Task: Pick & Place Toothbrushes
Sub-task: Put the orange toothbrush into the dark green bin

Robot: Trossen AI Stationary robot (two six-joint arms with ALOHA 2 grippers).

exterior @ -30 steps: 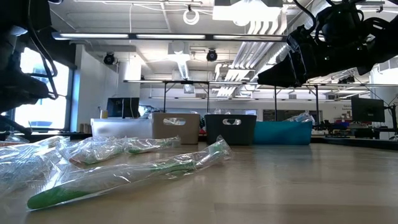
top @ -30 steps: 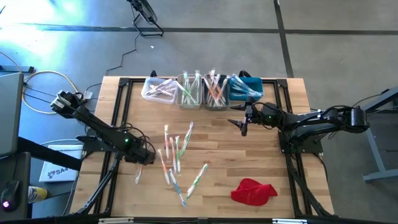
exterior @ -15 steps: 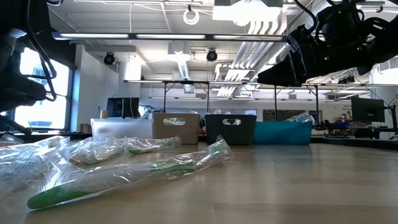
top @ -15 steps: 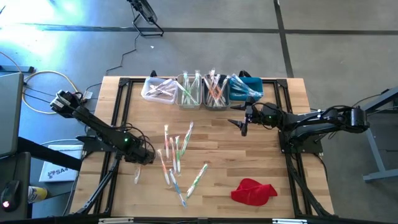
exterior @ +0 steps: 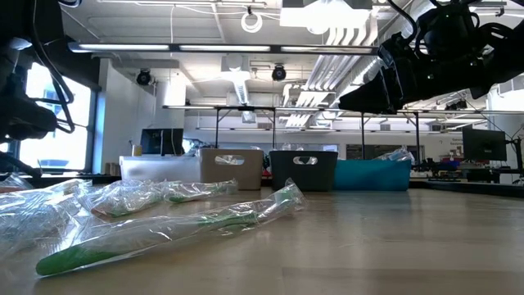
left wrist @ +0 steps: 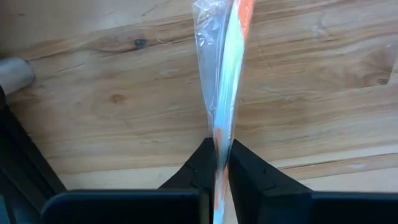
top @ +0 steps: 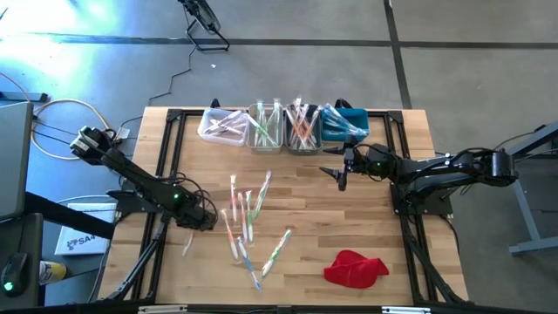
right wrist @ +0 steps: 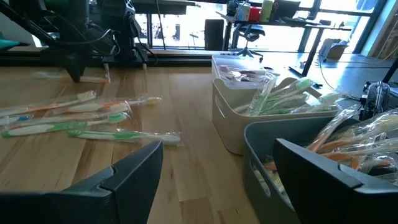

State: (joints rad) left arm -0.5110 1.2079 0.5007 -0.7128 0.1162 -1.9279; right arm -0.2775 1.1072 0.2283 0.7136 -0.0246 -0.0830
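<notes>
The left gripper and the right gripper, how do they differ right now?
The left gripper has its jaws shut on an orange toothbrush in a clear wrapper; the right gripper has its jaws wide open and empty. In the high view the left gripper sits low at the table's left side by the loose toothbrushes, while the right gripper waits near the grey bin. Both are dark, two-fingered grippers.

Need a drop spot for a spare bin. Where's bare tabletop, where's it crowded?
Free: bare wood between the loose toothbrushes and the table's right edge, above the red cloth; also the strip beside the left gripper. Crowded: the bins along the far edge, and table centre.
</notes>
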